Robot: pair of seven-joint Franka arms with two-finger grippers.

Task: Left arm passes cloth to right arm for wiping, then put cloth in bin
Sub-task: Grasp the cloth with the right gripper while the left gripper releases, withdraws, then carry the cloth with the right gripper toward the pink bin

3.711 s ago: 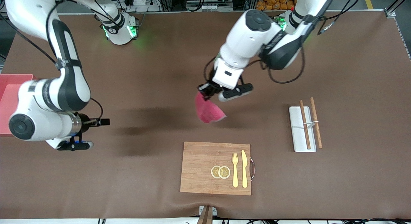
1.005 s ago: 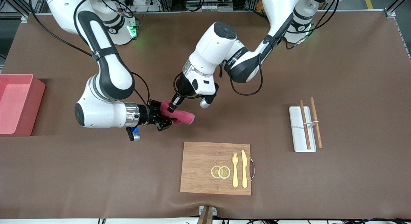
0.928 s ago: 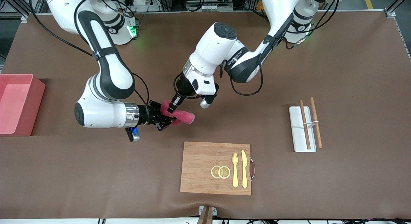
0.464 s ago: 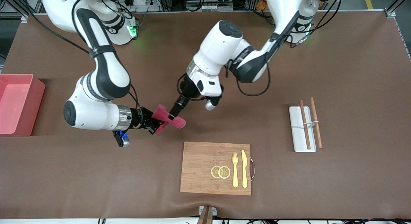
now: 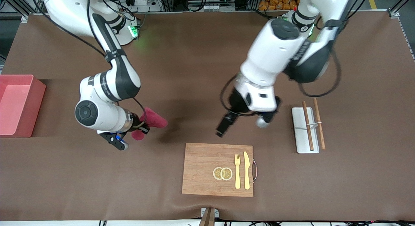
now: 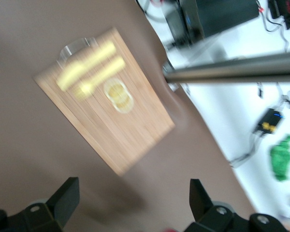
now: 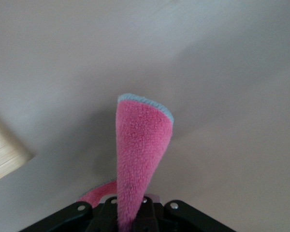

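Observation:
The crimson-pink cloth (image 5: 155, 119) hangs folded from my right gripper (image 5: 143, 125), which is shut on it above the brown mat. In the right wrist view the cloth (image 7: 140, 145) sticks out as a fuzzy tongue from the shut right gripper (image 7: 130, 218). My left gripper (image 5: 223, 126) is open and holds nothing, over bare mat beside the cutting board's corner. Its fingers (image 6: 65, 200) stand wide apart with only mat between them, the left gripper (image 6: 133, 203) well clear of the cloth. The salmon-pink bin (image 5: 35, 104) stands at the right arm's end of the table.
A wooden cutting board (image 5: 201, 167) with two lemon slices, a gold fork and a gold knife lies near the front edge; it also shows in the left wrist view (image 6: 135, 135). A white tray (image 5: 300, 135) with two chopsticks sits toward the left arm's end.
My left gripper opened, let go of the cloth and swung away toward the tray. My right gripper shut on the cloth and drew it toward the bin's end.

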